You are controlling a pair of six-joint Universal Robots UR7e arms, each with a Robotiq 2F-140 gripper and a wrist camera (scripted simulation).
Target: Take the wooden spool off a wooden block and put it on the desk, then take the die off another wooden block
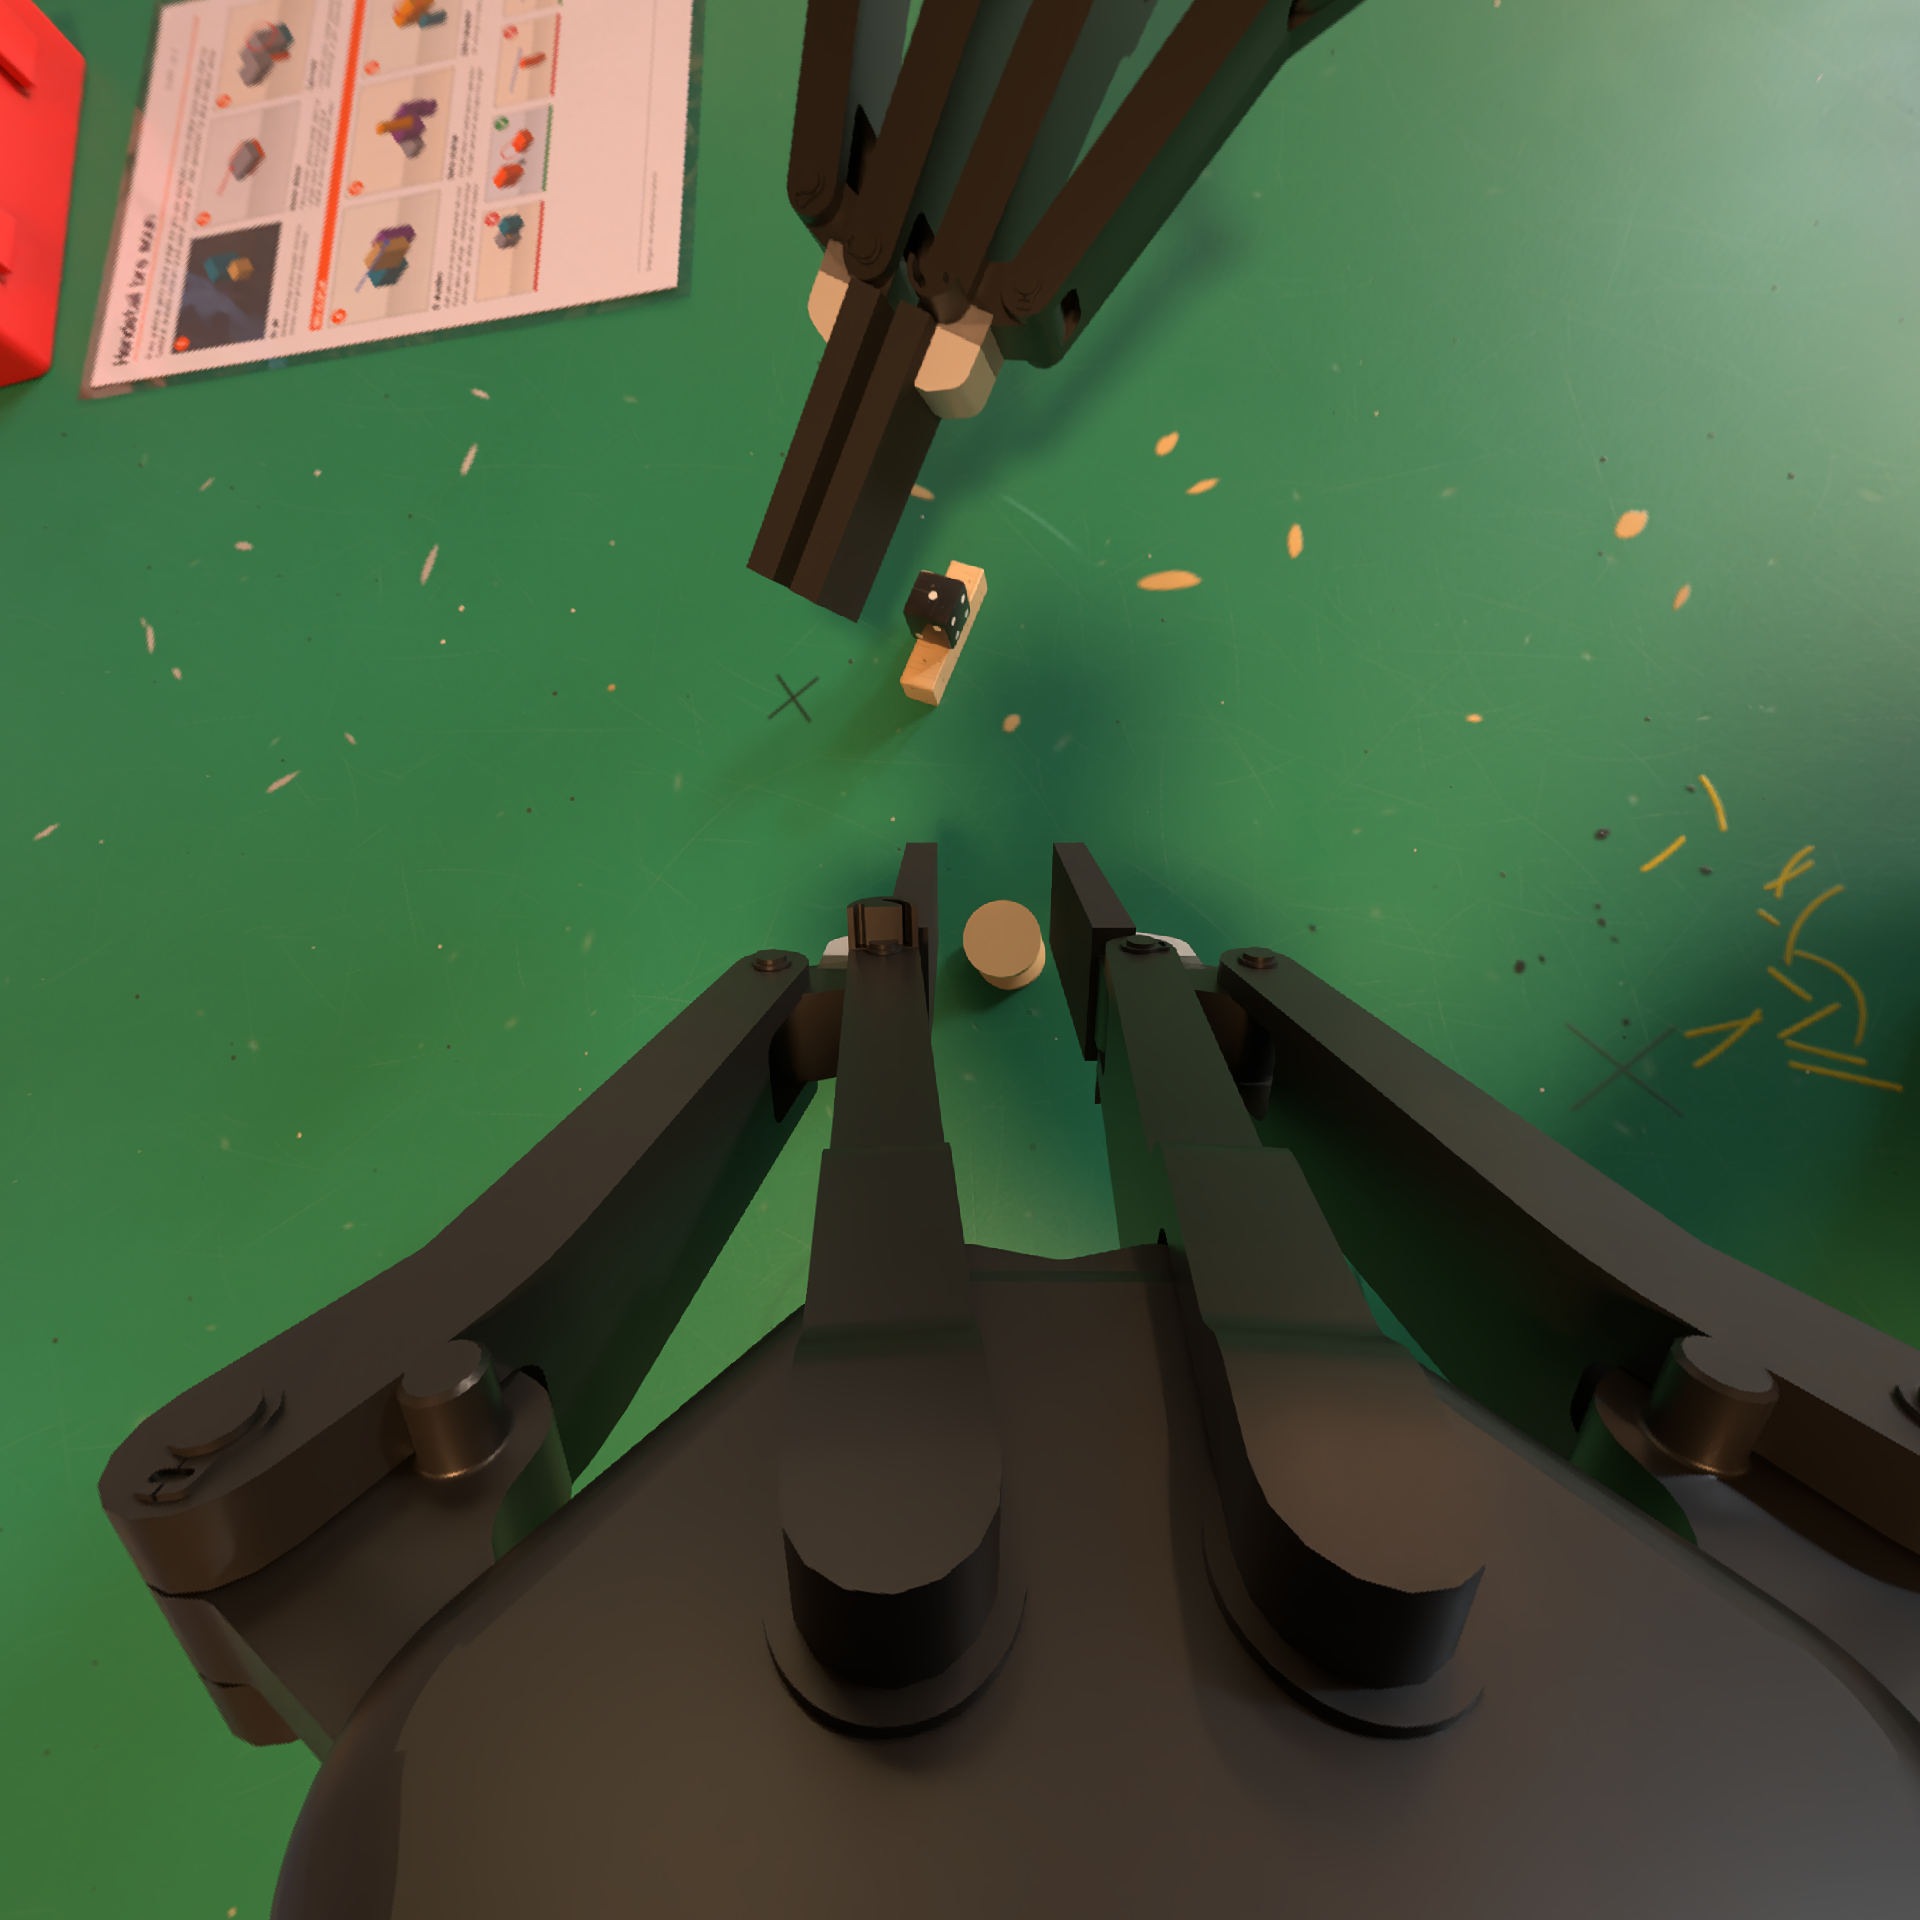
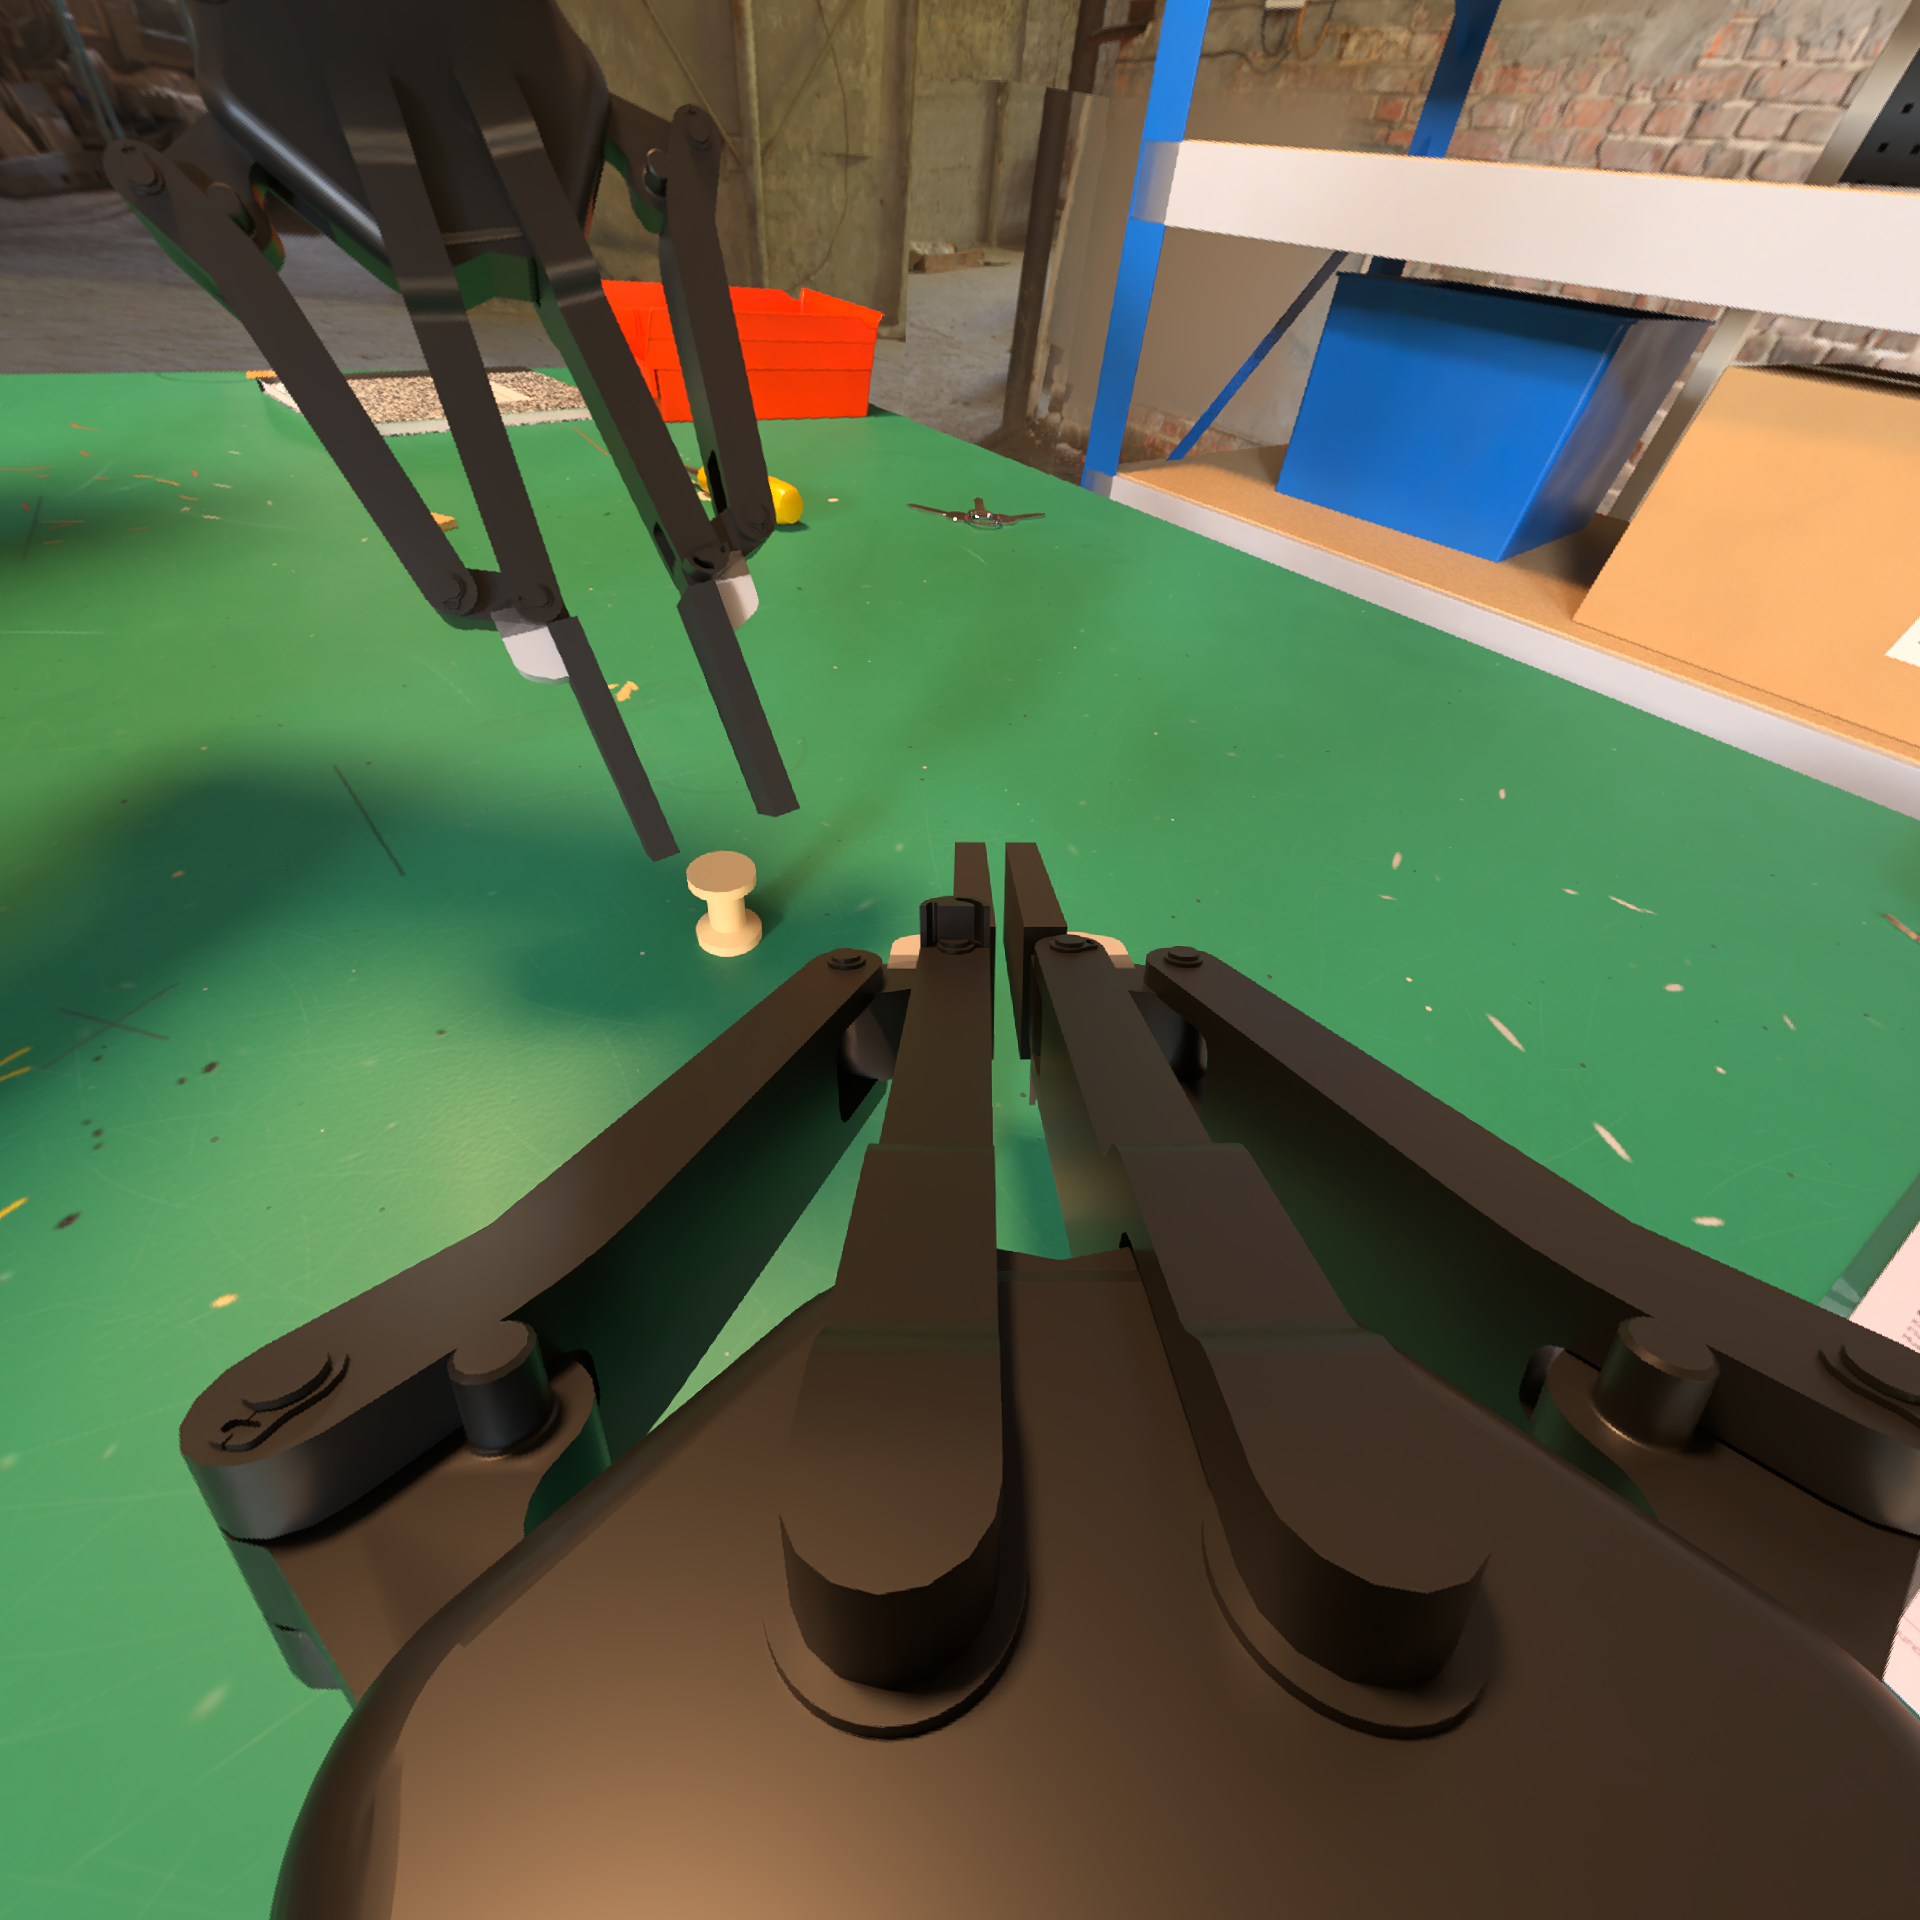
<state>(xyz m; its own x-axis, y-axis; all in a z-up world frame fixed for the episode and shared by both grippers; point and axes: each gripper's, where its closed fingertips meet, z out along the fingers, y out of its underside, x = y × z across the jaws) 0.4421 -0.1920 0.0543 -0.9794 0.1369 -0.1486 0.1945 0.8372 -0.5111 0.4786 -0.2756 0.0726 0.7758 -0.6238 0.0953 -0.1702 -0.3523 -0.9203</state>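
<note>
The wooden spool [image 1: 1003,943] stands upright on the green desk [image 1: 416,1039], seen from above between my left gripper's fingers. My left gripper [image 1: 992,857] is open and hovers just above the spool [image 2: 724,902], not touching it; it shows in the right wrist view [image 2: 720,826] too. The black die [image 1: 938,606] sits on a small wooden block [image 1: 928,670] farther off. My right gripper [image 2: 995,852] is shut and empty. In the left wrist view the right gripper [image 1: 805,587] hangs close beside the die, to its left. The die is hidden in the right wrist view.
An instruction sheet [image 1: 395,177] and a red case [image 1: 21,187] lie at the far left. A red bin [image 2: 769,353], a yellow object [image 2: 784,499] and a small metal tool [image 2: 977,512] lie at the desk's back. A shelf with a blue box [image 2: 1455,416] stands beyond the right edge.
</note>
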